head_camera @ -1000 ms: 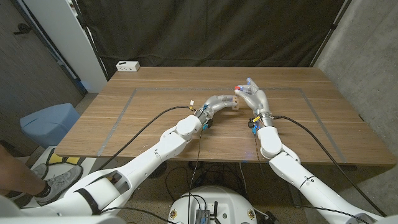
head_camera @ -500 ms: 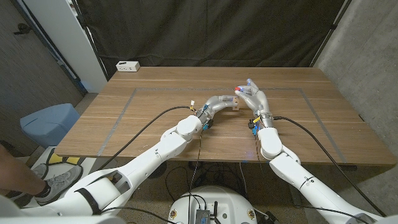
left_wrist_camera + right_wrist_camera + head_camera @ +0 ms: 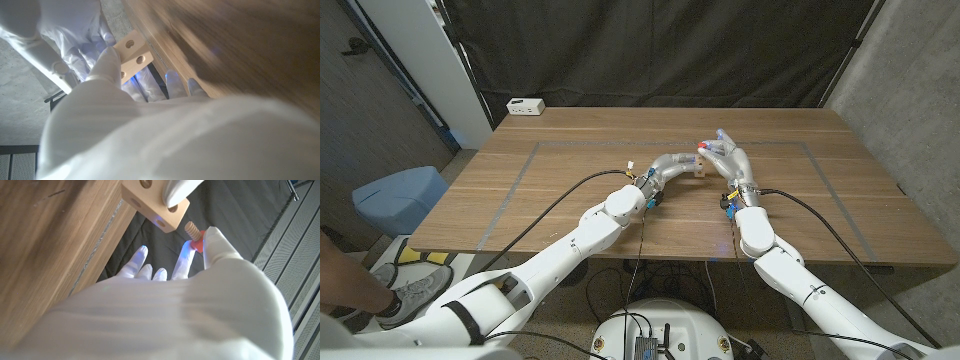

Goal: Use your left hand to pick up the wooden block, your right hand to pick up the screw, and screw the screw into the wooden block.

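Little has moved; right robot hand [image 3: 200, 285] holds screw [image 3: 192, 231] just beside wooden block [image 3: 155, 202].

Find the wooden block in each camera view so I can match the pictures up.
Head view: wooden block at table centre, between the two hands, held by the left hand.
Left wrist view: upper left, beyond that hand's fingertips.
Right wrist view: top centre, the screw just off it.
Shared landmark: the block's round holes.

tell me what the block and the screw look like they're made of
Wooden block: pale unfinished wood, going by its matte, light-tan faces with round drilled holes. Screw: the ridged tan shaft looks wooden too; its red head could be painted wood or plastic.
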Tool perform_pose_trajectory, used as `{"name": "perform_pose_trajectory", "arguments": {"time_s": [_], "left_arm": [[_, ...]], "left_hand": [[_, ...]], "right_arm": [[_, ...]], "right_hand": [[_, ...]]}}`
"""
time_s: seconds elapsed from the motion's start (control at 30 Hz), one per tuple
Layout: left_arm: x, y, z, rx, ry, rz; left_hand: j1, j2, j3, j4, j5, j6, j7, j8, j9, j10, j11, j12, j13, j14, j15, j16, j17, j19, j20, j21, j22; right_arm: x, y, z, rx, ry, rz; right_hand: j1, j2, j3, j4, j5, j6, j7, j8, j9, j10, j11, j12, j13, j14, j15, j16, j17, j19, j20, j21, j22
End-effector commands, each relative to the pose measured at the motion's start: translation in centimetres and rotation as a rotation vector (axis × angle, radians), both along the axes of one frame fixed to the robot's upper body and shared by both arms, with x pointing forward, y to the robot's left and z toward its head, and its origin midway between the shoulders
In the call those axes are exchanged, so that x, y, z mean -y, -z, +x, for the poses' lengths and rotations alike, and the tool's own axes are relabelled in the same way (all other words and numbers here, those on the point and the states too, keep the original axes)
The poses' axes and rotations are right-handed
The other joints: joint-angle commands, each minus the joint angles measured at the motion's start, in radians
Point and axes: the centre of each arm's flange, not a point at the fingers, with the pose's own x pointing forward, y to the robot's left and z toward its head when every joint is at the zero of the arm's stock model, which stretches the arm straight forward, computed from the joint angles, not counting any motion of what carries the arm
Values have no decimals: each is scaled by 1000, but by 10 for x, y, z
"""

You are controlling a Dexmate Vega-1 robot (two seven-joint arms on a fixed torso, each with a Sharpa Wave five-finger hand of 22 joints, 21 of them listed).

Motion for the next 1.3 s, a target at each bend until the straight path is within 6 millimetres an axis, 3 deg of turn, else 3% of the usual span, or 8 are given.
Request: {"name": "perform_pose_trajectory", "arguments": {"time_s": [0.03, 1.3], "left_arm": [[2, -3, 3, 2, 5, 3], [6, -5, 7, -3, 5, 12]], "left_hand": [[5, 10, 3, 5, 6, 35, 24, 7, 6, 14, -1, 7, 6, 12, -58, -3, 1, -1, 6, 6, 2], [5, 11, 1, 5, 7, 36, 23, 6, 6, 15, -1, 4, 10, 11, -57, -4, 1, -1, 5, 6, 3]], "right_arm": [[2, 1, 5, -7, -3, 6], [6, 3, 12, -15, -12, 7]], "right_hand": [[-3, 9, -7, 0, 4, 7, -1, 5, 3, 2, -4, 3, 3, -3, -49, 7, 3, -3, -53, 5, 2], [-7, 17, -19, -1, 4, 6, 0, 10, 2, 2, -6, 5, 2, -5, -49, 9, 3, -4, -50, 6, 2]]}}
